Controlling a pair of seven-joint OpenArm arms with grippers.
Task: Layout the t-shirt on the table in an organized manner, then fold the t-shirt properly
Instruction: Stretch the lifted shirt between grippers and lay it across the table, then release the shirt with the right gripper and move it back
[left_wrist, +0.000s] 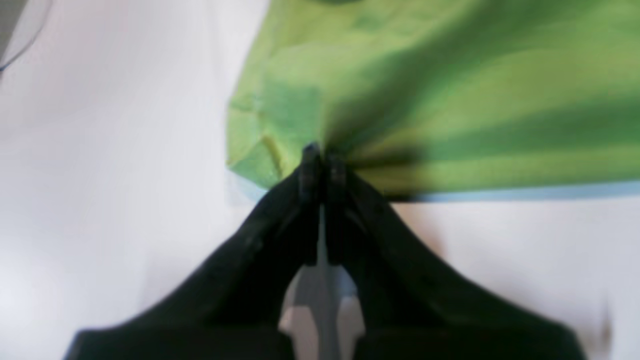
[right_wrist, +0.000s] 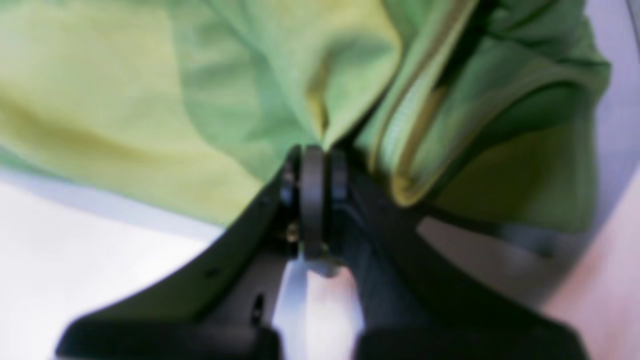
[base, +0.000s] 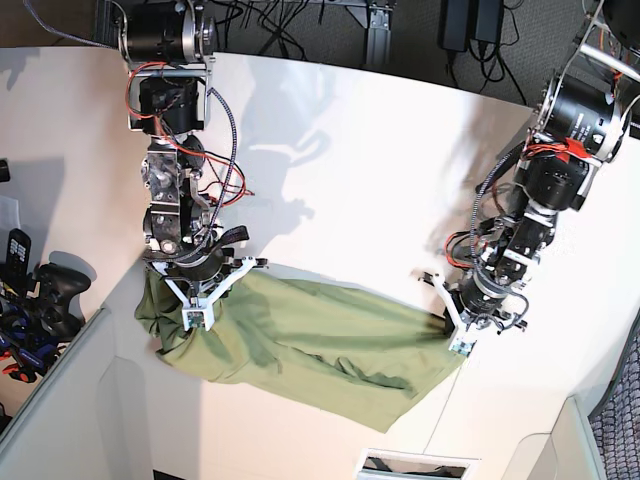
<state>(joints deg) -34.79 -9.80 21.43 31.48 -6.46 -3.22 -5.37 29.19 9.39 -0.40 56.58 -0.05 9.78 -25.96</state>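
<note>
Cloth of the t-shirt is pinched by left gripper and right gripper (both clenched) on the table.

The t-shirt is soft, matt olive-green cloth, creased and rumpled, with a stitched hem. The table is smooth, matt white. The left gripper and right gripper look like matt black plastic.
</note>
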